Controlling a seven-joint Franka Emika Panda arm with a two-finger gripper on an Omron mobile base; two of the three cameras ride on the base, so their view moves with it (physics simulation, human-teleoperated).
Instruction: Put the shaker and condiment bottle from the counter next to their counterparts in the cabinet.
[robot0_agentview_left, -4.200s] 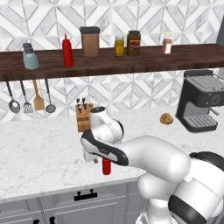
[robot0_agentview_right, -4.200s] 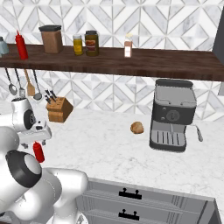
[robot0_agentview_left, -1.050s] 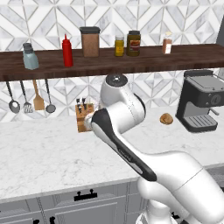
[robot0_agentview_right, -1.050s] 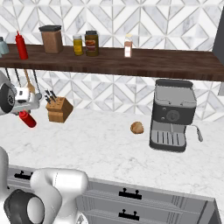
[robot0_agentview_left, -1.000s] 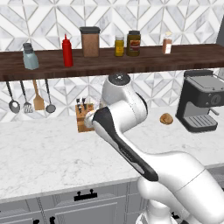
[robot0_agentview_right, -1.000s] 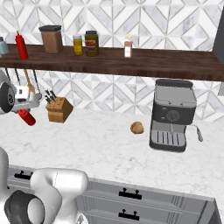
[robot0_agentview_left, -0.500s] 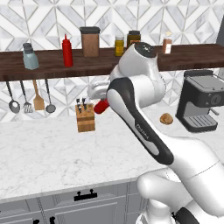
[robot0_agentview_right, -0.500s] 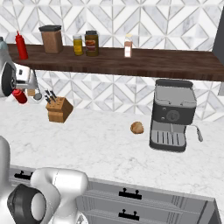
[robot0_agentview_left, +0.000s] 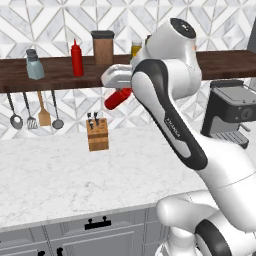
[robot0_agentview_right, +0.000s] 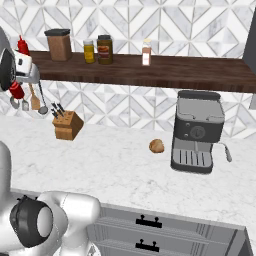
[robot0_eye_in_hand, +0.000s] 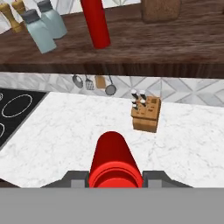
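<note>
The pincer (robot0_agentview_left: 116, 87) is clamped on the red bottle (robot0_agentview_left: 118, 98), carried just below the shelf (robot0_agentview_left: 60, 75). Next: lift toward twelve o'clock, beside its twin (robot0_agentview_left: 76, 58).

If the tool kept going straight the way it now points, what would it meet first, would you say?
Probably the counter: the tool, shut on the condiment bottle, aims down past the cabinet edge, just beside the knife block. Depth is unclear.
</note>
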